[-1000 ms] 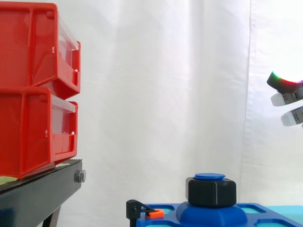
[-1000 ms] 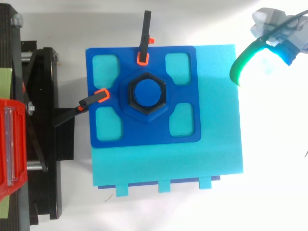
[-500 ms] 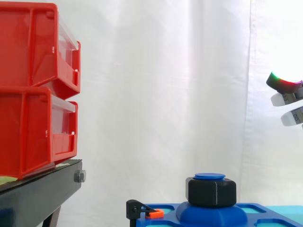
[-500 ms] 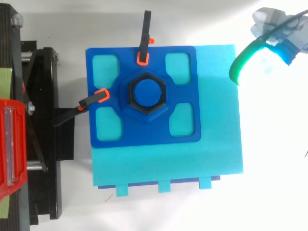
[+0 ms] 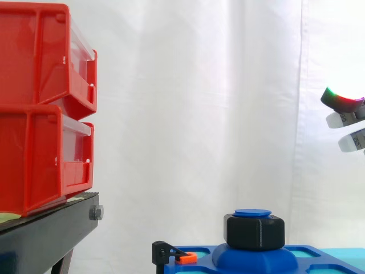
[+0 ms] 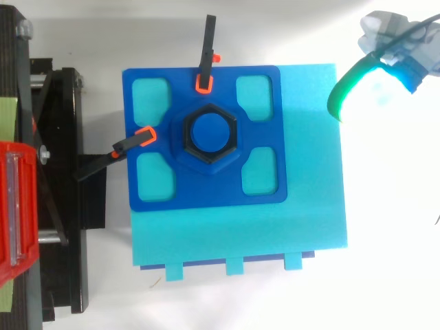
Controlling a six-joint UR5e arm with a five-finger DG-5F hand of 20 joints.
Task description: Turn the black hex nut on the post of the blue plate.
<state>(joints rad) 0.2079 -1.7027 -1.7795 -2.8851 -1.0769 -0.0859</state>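
Observation:
The black hex nut (image 6: 210,156) sits on the round blue post (image 6: 210,132) in the middle of the blue plate (image 6: 206,192). From the side, the nut (image 5: 254,231) stands on the plate's raised hub, with the post's cap just above it. My hand (image 5: 345,100) hangs high at the right edge, well above and to the right of the nut. Its glowing fingertips (image 5: 342,120) point left, spread and relaxed, with nothing in them. From above, the hand (image 6: 399,41) is over the far right corner, beyond the plate.
The plate lies on a cyan foam block (image 6: 309,206). Two black clamps with orange tips (image 6: 206,55) (image 6: 120,148) hold its top and left edges. Red bins (image 5: 40,108) stand stacked on a black stand (image 5: 45,234) at the left.

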